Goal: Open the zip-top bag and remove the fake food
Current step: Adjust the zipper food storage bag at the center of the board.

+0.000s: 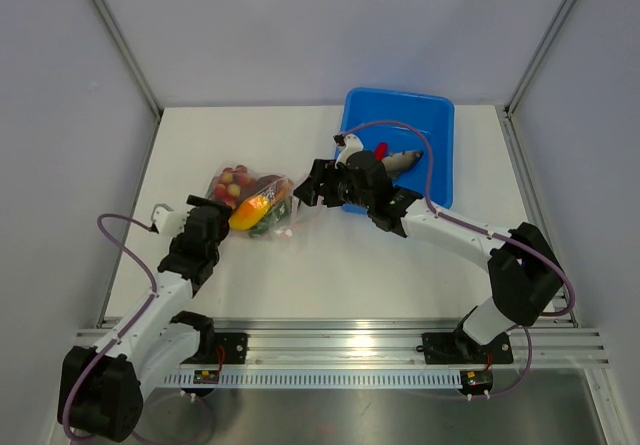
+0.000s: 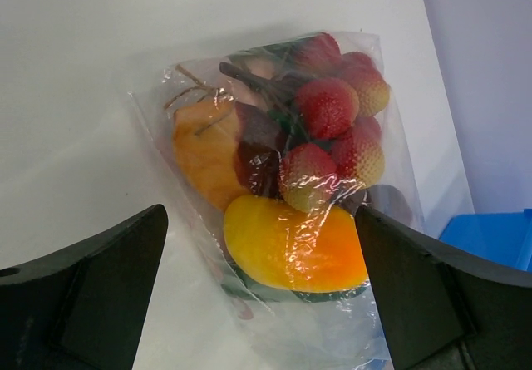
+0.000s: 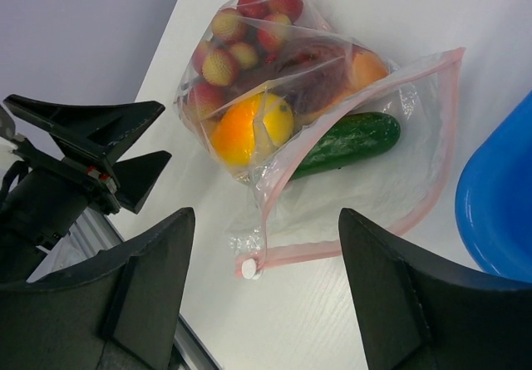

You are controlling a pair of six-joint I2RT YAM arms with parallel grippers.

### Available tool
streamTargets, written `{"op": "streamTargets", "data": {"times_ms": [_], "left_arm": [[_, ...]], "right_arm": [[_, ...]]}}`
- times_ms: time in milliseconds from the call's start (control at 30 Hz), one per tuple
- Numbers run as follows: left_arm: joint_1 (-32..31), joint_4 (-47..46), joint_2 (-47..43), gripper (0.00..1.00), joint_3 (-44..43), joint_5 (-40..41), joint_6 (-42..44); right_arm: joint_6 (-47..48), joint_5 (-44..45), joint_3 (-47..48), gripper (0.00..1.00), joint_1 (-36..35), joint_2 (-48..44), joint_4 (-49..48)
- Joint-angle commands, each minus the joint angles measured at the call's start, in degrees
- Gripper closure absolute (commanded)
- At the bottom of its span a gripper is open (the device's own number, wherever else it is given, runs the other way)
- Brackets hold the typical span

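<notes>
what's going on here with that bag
Two robot arms are emptying a zip-top bag of fake food. It looks unzipped, a cucumber near its mouth. A grey fish and a red piece sit in the blue tub. The left hand and right hand, open and empty, flank the bag.

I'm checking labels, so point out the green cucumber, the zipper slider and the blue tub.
green cucumber point(image 3: 349, 143), right wrist view, middle of its body.
zipper slider point(image 3: 247, 267), right wrist view, its pale knob.
blue tub point(image 1: 405, 115), top external view, bare floor.
</notes>
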State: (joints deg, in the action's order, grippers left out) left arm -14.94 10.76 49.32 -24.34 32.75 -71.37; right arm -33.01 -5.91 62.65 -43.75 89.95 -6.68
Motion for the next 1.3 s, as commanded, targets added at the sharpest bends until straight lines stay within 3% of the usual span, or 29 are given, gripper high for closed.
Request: {"op": "streamTargets", "data": {"times_ms": [0,333,833,1133,1267], "left_arm": [[1.75,-5.66,0.78,0.01,1.92,-3.75,-0.69],[9.31,-11.99,0.95,0.01,7.90,-7.80,-9.48],[21.08,-25.43,10.17,0.01,10.18,-19.82,-10.54],[22.67,-31.24,13.26,0.03,10.10,-22.99,-9.84],[23.20,-33.17,15.10,0.09,9.92,-24.93,-9.49]], "right_arm": [[0.85,-1.29,0.37,0.22,0.24,-0.30,-3.52],[0.50,-1.91,-0.51,0.22,0.24,-0.48,-5.01],[0.23,-2.44,-1.31,0.22,0.24,-0.74,-5.28],[0.14,-2.88,-1.04,0.22,0.24,-0.04,-5.28],[0.14,-3.05,-0.95,0.22,0.24,0.31,-5.28]]}}
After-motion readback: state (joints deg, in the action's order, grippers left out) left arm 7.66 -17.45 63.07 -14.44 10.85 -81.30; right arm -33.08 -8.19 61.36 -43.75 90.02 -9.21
